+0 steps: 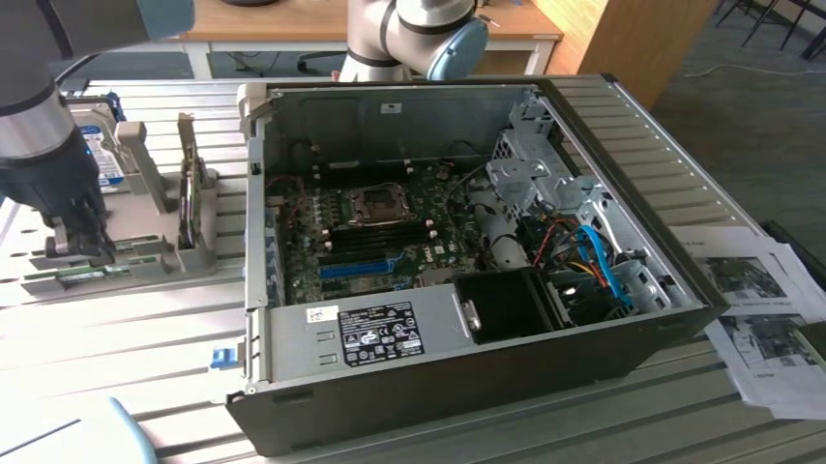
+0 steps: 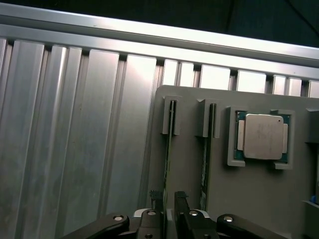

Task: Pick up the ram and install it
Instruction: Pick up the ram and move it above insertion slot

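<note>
The ram is a thin green stick standing on edge in a slot of the grey holder. A second stick stands in the slot beside it. My gripper is open, with one dark finger on each side of the first ram's near end; a gap shows on both sides. In the exterior view the gripper hangs low over the holder at the exterior view's left, with the ram just under it. The black memory slots lie on the motherboard inside the open computer case.
A processor chip sits in a pocket of the holder beside the sticks. A hard drive stands in the back part of the holder. A blue slot and cables are inside the case. Printed papers lie at the exterior view's right on the ribbed metal table.
</note>
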Controlling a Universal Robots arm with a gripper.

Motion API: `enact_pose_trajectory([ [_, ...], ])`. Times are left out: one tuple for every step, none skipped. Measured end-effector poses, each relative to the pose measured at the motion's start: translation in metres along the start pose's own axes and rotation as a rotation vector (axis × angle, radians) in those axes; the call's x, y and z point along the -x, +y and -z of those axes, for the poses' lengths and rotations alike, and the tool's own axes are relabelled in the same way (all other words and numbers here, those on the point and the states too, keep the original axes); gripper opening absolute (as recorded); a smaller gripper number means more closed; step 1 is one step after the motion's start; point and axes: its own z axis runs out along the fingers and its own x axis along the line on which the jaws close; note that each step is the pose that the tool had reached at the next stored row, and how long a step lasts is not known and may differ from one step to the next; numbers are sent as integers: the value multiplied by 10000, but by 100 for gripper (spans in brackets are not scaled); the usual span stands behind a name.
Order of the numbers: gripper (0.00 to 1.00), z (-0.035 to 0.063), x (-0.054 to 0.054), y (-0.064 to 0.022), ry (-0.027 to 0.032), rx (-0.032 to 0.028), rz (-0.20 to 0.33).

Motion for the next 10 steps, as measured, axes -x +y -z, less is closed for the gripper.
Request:
enact_pose_trajectory([
  [23, -4, 0, 0, 0, 0, 0],
  [23, -9, 0, -1, 0, 0, 0],
  [23, -13, 0, -1, 0, 0, 0],
  [23, -18, 0, -1, 0, 1, 0],
  [23, -22, -1, -1, 0, 0, 0],
  [23, -27, -1, -1, 0, 0, 0],
  [23, -30, -1, -1, 1, 1, 0],
  [23, -35, -1, -2, 0, 1, 0],
  [23, -39, -1, -2, 0, 0, 0],
  [23, -44, -1, -2, 0, 1, 0],
])
